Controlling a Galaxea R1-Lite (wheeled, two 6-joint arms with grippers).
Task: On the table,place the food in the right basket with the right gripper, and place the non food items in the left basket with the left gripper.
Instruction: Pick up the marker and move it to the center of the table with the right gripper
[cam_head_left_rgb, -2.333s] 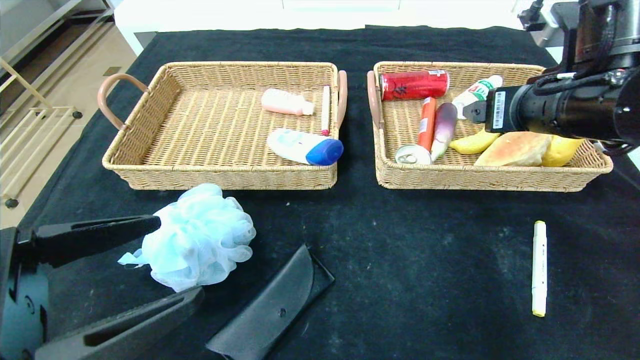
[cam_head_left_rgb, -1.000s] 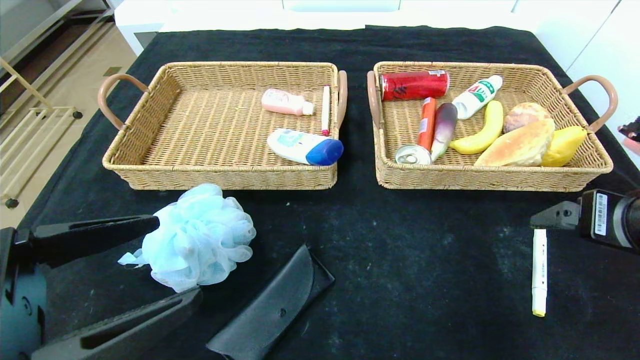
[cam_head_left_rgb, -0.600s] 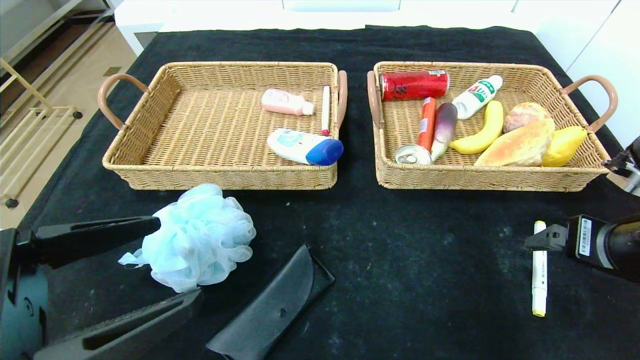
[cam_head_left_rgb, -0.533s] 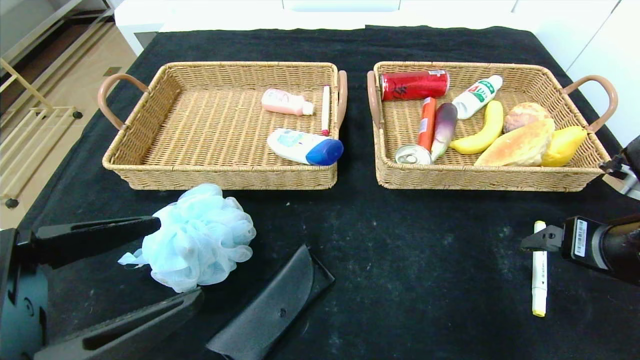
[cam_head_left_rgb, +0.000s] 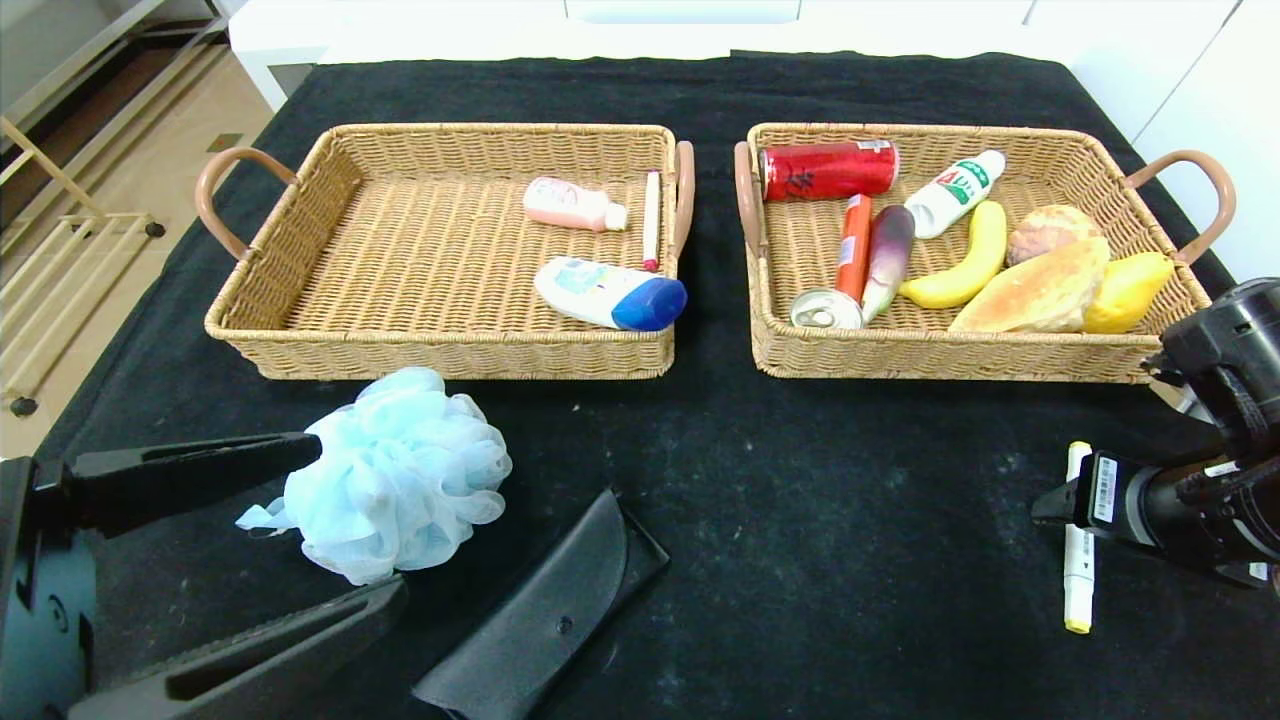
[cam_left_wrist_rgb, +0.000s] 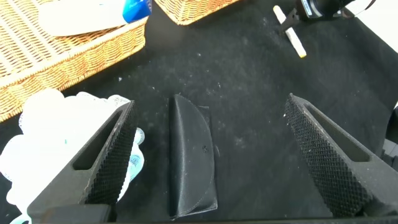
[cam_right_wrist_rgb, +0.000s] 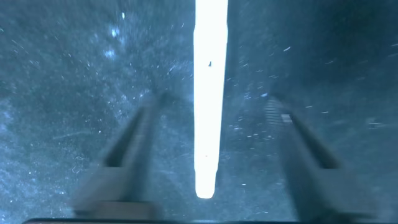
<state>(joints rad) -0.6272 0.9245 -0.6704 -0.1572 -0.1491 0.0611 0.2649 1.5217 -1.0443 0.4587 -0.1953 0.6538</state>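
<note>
Head view, left to right. Left gripper (cam_head_left_rgb: 345, 530): low at the near left corner of the table (cam_head_left_rgb: 800, 480), jaws spread wide, fingers hovering clear of the pale blue bath pouf (cam_head_left_rgb: 395, 472), holding nothing. Black glasses case (cam_head_left_rgb: 545, 615): just beside the pouf, lying between the open fingers in the left wrist view. Left basket (cam_head_left_rgb: 300, 350): holds a pink bottle (cam_head_left_rgb: 572, 204), a slim pen (cam_head_left_rgb: 651, 220) and the blue-capped white bottle (cam_head_left_rgb: 610, 293). Right basket (cam_head_left_rgb: 1000, 358): holds the food, eggplant (cam_head_left_rgb: 886, 258) and sausage stick (cam_head_left_rgb: 853, 248) among it. White marker (cam_head_left_rgb: 1077, 560): on the cloth near the right edge. Right gripper (cam_head_left_rgb: 1050, 503): over the marker, jaws wide, straddling it. Step judged in hand: clearing non-food; next calls for the right gripper closing on the marker.
</note>
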